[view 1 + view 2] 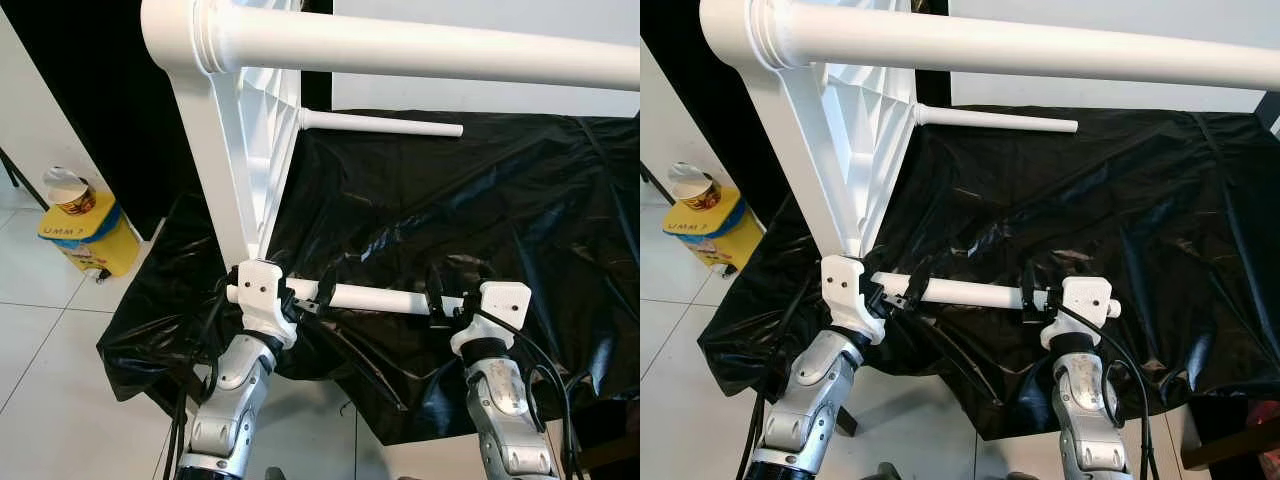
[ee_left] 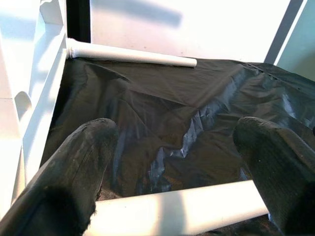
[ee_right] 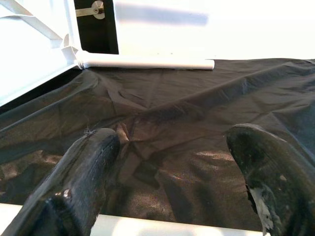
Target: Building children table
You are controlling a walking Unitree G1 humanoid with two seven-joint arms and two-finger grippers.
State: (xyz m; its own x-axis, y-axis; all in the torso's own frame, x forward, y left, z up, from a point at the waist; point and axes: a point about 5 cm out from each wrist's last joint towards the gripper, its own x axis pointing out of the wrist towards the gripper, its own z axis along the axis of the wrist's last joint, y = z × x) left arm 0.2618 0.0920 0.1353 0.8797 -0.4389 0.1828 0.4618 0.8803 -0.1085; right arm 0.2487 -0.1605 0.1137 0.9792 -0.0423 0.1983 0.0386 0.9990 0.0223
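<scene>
A white children's table (image 1: 250, 140) stands on its side on a black plastic sheet (image 1: 500, 200), with its round legs pointing right. One thick leg (image 1: 420, 48) crosses close overhead and a far leg (image 1: 385, 124) lies at the back. Both grippers are at the lowest leg (image 1: 375, 298), near the sheet's front edge. My left gripper (image 1: 308, 290) is open at the leg's table end, its fingers (image 2: 93, 147) spaced along the tube, which lies across them. My right gripper (image 1: 447, 290) is open near the leg's free end, the tube likewise crossing under its fingers (image 3: 93, 152).
A yellow container (image 1: 95, 238) with a small tub on top stands on the white tiled floor (image 1: 40, 360) to the left. A white wall runs behind the sheet. The sheet's right half (image 1: 540, 230) is bare and wrinkled.
</scene>
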